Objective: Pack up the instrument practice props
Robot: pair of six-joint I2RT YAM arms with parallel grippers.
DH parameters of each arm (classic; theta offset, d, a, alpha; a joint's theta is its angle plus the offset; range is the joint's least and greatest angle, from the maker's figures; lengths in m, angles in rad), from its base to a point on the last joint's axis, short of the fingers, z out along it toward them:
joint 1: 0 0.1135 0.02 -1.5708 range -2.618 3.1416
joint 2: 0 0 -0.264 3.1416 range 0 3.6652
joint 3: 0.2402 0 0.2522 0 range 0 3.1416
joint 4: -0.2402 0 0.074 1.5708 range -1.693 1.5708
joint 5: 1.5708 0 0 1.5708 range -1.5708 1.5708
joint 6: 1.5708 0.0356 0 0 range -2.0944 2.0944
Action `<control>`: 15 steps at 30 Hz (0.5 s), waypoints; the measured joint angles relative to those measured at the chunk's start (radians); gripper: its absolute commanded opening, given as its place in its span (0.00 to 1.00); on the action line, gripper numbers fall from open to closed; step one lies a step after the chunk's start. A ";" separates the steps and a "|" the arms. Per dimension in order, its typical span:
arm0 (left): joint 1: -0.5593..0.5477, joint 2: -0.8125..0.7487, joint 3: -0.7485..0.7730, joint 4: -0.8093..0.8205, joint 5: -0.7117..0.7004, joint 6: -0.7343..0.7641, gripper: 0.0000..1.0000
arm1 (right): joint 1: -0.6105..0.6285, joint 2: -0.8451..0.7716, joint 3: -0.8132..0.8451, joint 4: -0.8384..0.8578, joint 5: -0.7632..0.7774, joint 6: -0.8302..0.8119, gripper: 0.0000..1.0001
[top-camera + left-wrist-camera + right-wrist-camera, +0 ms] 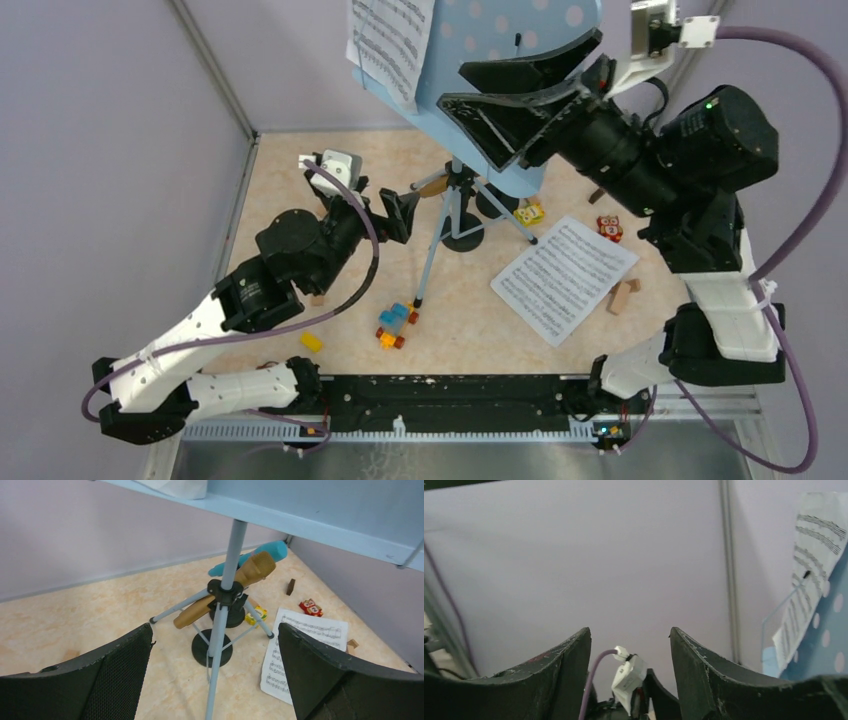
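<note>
The pale-blue perforated music rack (500, 40) stands on its tripod (440, 240) at the back centre, with a sheet-music page (390, 40) on it. A second page (565, 275) lies on the table to the right. Under the rack, the gold microphone (250, 572) and the blue microphone (270, 552) rest tilted on two black round-based holders (212, 650) (230, 617). My left gripper (408, 215) is open and empty, raised, just left of the tripod pole (227, 580). My right gripper (452, 85) is open and empty, raised in front of the rack's face.
A colourful toy-block car (397, 325) and a yellow block (311, 341) lie near the front. Wooden blocks (622, 297), an owl block (609, 228) and a yellow block (529, 213) lie to the right. Lilac walls enclose the back and sides.
</note>
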 measured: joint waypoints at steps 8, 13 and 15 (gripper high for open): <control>0.257 0.129 0.146 -0.149 0.098 -0.080 0.99 | 0.150 0.116 0.012 0.038 0.429 -0.268 0.58; 0.564 0.196 0.157 -0.192 0.303 -0.115 0.99 | 0.153 0.243 0.111 0.018 0.592 -0.343 0.58; 0.613 0.195 0.167 -0.201 0.371 -0.117 0.99 | 0.153 0.266 0.119 0.019 0.639 -0.360 0.58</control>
